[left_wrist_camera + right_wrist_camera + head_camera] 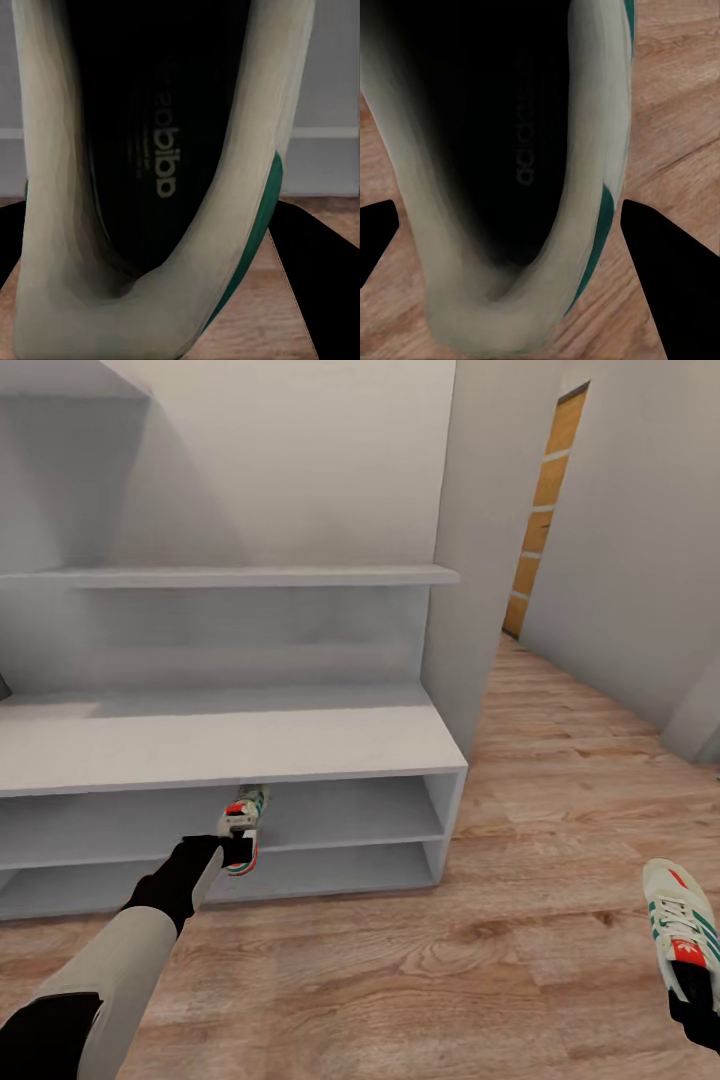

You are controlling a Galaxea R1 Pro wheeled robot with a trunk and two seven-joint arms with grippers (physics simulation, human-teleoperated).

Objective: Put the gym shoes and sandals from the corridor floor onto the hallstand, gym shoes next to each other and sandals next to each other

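Note:
My left gripper [236, 850] is shut on the heel of one gym shoe [245, 822], cream-white with teal stripes and a red patch. Its toe points into the upper open shelf under the bench top of the pale grey hallstand [230, 745]. In the left wrist view the shoe's dark opening [150, 165] sits between my black fingers [319, 285]. My right gripper [697, 988] is shut on the other gym shoe [680, 925], held above the corridor floor [500, 960] at the near right. That shoe [510, 150] lies between the right fingers [667, 285]. The two sandals are out of view.
The hallstand's tall side panel [470, 560] stands right of the shelves, with a higher shelf [240, 576] above the bench. The corridor runs back on the right to an orange-brown door [545, 510], beside a grey wall [640, 560].

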